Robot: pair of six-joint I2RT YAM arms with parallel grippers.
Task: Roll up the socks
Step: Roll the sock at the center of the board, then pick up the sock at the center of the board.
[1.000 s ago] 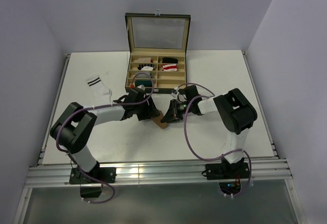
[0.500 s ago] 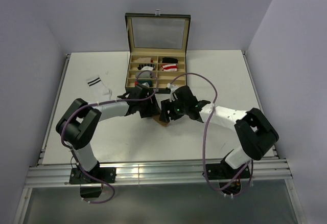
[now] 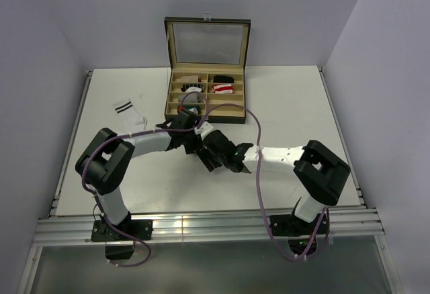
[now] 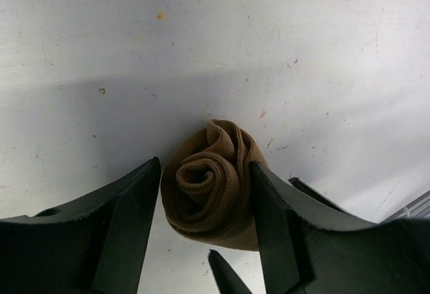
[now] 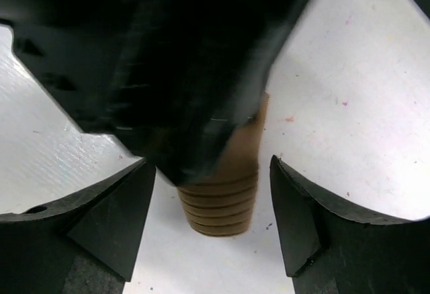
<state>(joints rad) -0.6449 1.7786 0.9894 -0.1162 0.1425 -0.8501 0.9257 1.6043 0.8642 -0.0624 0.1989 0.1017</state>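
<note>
The tan-brown sock (image 4: 211,186) is a tight spiral roll standing on the white table. My left gripper (image 4: 205,166) is shut on it, one finger pressing each side. In the right wrist view the roll's ribbed end (image 5: 225,203) sits between the fingers of my right gripper (image 5: 209,166), which is open and clear of it on both sides. From above, the left gripper (image 3: 195,143) and right gripper (image 3: 215,158) meet mid-table and hide the roll. The white sock with dark cuff stripes (image 3: 130,114) lies flat at the left. The red-and-white striped sock (image 3: 224,88) is in the box.
A compartment box (image 3: 172,103) with its glass lid raised stands at the back of the table and holds small rolled bundles. The left gripper's blurred black body (image 5: 195,72) fills the upper part of the right wrist view.
My right gripper has let go of the tan sock and opened wide, and it has turned but stayed at the roll. The left gripper has kept its grip.
</note>
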